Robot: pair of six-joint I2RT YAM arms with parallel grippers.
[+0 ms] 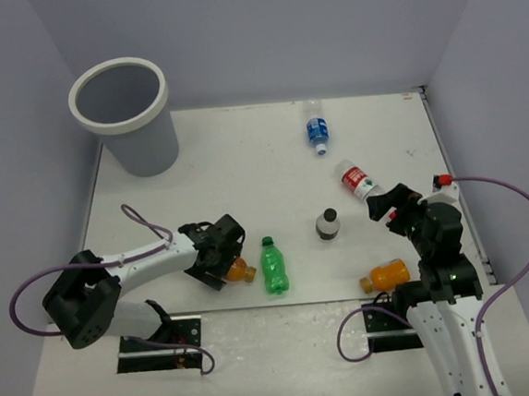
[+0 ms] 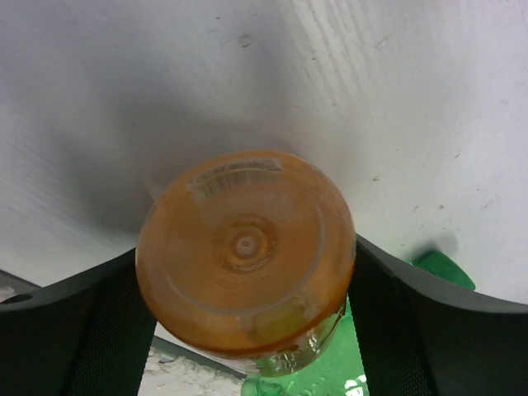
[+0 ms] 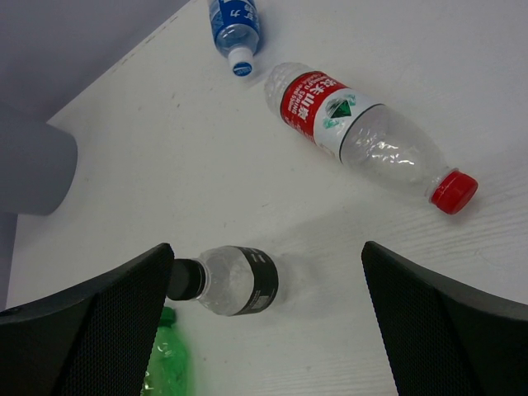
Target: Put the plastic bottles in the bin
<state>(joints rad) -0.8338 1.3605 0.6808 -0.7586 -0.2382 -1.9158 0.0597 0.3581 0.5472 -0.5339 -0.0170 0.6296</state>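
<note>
Six plastic bottles (image 1: 272, 265), one bin (image 1: 119, 98), two arms (image 1: 149, 256)

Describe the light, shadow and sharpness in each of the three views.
Top external view: even, soft light, the bin sharp, no harsh glare. Left wrist view: the orange bottle sits in the lower middle of the frame, slightly soft, with a broad shadow on the table beside it. Right wrist view: the red-label bottle is crisp, with small highlights on its clear body.

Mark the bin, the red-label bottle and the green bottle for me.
bin (image 1: 145, 151), top external view, on its grey outer wall.
red-label bottle (image 3: 307, 99), right wrist view, on the red label.
green bottle (image 1: 274, 271), top external view, on the middle of its body.
</note>
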